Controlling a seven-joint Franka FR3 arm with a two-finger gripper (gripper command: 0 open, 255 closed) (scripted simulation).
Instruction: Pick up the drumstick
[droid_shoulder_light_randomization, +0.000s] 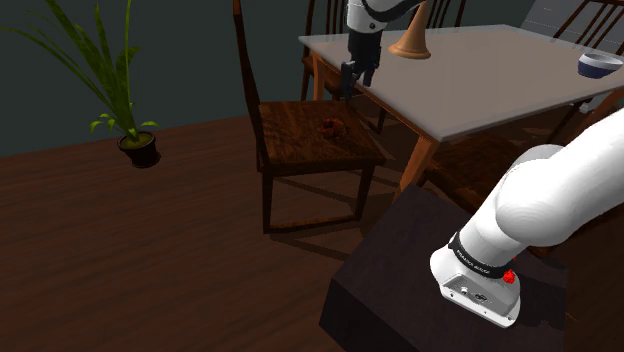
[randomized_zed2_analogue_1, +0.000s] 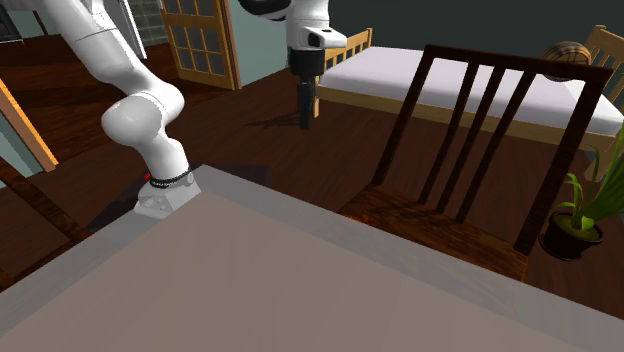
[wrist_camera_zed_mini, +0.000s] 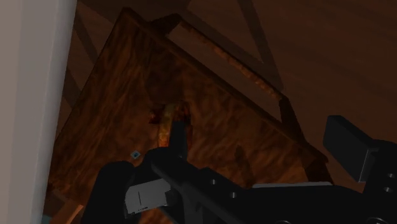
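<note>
The drumstick (droid_shoulder_light_randomization: 329, 126) is a small reddish-brown piece lying near the middle of the dark wooden chair seat (droid_shoulder_light_randomization: 300, 150). My black gripper (droid_shoulder_light_randomization: 357, 82) hangs above the seat, off to the table side of the drumstick, fingers apart and holding nothing. In the wrist view the drumstick (wrist_camera_zed_mini: 167, 117) lies on the seat (wrist_camera_zed_mini: 114, 127) just past the tip of one finger (wrist_camera_zed_mini: 180, 137); the other finger (wrist_camera_zed_mini: 347, 145) stands far from it. The second exterior view has the gripper (randomized_zed2_analogue_1: 306, 108) pointing down beyond the chair back (randomized_zed2_analogue_1: 480, 130).
A grey-topped table (droid_shoulder_light_randomization: 480, 85) edges the chair, close beside the gripper; on it stand a tan vase-like piece (droid_shoulder_light_randomization: 411, 40) and a bowl (droid_shoulder_light_randomization: 598, 66). The chair's tall back (droid_shoulder_light_randomization: 250, 90) rises behind the seat. A potted plant (droid_shoulder_light_randomization: 135, 140) stands on the floor.
</note>
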